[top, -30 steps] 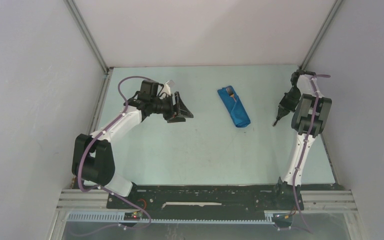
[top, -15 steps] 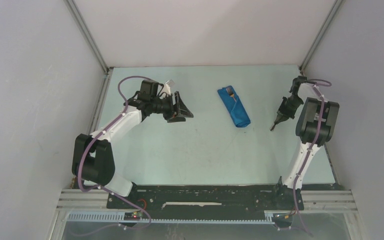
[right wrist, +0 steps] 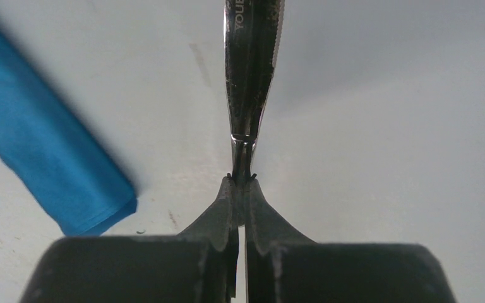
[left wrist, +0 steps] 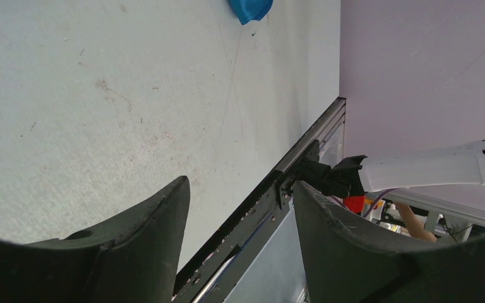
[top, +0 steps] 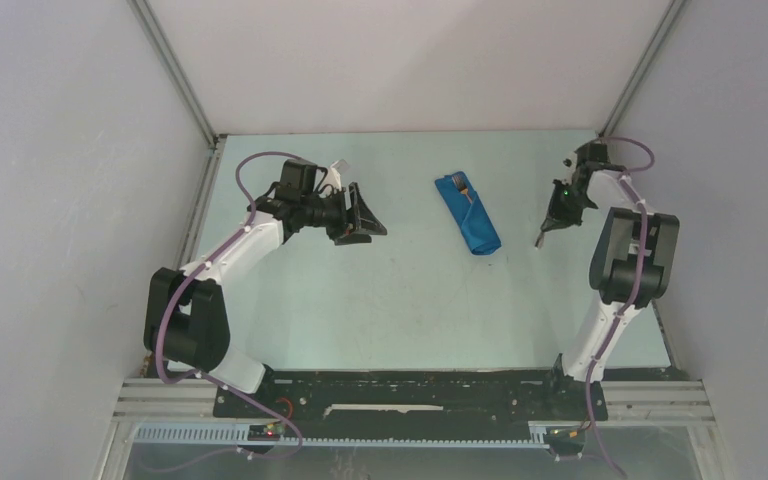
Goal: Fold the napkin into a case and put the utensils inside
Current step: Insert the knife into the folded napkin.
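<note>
The napkin [top: 468, 213] lies as a narrow bright blue case in the middle of the table, slanted, with the fork's end [top: 463, 185] showing at its far mouth. To its right, a little above the table, my right gripper [top: 552, 222] is shut on the silvery knife [right wrist: 251, 63], whose blade points away from the jaws. In the right wrist view my right gripper [right wrist: 241, 180] pinches the knife's thin end, with the case's near end [right wrist: 44, 145] to the left. My left gripper [top: 365, 215] stands open and empty left of the case. In the left wrist view my left gripper [left wrist: 240, 186] has only a corner of the case [left wrist: 251, 9] at the top edge.
Grey walls close the table in on three sides, with metal posts at the back corners [top: 210, 135]. A black base rail [top: 410, 390] runs along the near edge under both arms. The right arm's elbow [top: 635, 250] stands close to the right wall.
My right gripper has shut fully on the knife, and its wrist has swung up toward the back. The knife's tip has shifted slightly left, toward the case. The left arm has not moved.
</note>
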Controlling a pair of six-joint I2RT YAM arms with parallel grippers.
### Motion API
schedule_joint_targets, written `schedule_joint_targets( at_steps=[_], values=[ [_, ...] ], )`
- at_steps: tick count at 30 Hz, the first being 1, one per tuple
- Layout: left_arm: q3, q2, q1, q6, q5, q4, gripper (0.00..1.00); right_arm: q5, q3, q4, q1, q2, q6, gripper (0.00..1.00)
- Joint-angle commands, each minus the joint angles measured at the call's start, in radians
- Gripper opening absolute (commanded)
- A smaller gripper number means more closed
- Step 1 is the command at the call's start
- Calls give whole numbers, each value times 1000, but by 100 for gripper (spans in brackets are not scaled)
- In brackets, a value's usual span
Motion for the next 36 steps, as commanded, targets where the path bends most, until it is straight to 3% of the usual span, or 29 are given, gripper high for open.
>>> schedule_joint_targets(
  at_steps=[1,11,20,36],
  values=[
    [-7,-16,5,-9,18,22,66,7,67,65,113,-56,-72,0],
    [-9,-11,5,-10,19,26,66,4,423,-25,315,108,-131,0],
    [-9,-7,4,-5,7,26,66,2,726,-121,420,319,-166,0],
    [-9,-7,4,-7,16,26,66,29,785,-176,478,420,-237,0]
  ],
)
